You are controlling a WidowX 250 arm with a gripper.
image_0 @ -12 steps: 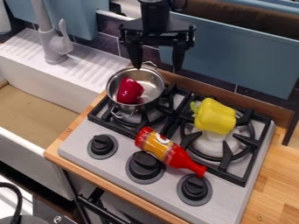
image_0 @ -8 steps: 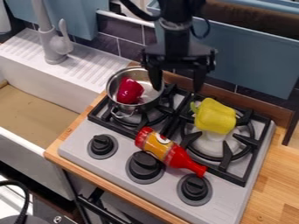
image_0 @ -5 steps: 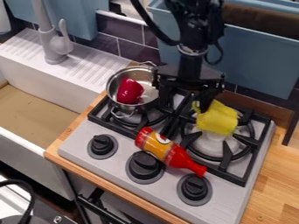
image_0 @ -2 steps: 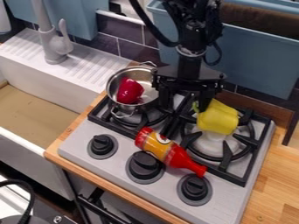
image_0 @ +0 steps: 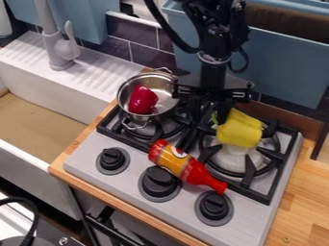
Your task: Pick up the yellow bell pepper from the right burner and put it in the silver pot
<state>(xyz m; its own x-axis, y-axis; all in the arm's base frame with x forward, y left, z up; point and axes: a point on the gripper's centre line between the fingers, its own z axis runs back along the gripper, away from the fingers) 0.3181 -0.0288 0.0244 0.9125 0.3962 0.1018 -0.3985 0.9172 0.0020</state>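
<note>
The gripper (image_0: 208, 117) hangs over the back middle of the stove, pointing down and open with a green stem visible between its fingers. Its right finger stands against or just in front of the upper left side of a yellow bell pepper (image_0: 239, 130), whose stem end is partly covered. The pepper rests over the right burner. To the gripper's left, a steel pot (image_0: 170, 102) sits on the left burner and holds a red pepper-like toy (image_0: 143, 100). A red and orange bottle (image_0: 185, 166) lies slanted across the front of the burners and knobs.
Black grates (image_0: 276, 169) and several knobs stand up from the stove (image_0: 128, 193). At left are a white sink (image_0: 55, 98) and a grey faucet (image_0: 59, 48). Blue bins (image_0: 283, 65) line the back, with wooden counter (image_0: 305, 202) at right.
The gripper has come from above the pot to the right and down beside the yellow pepper. Its fingers are lately somewhat closer together. The pepper's visible outline has shifted slightly.
</note>
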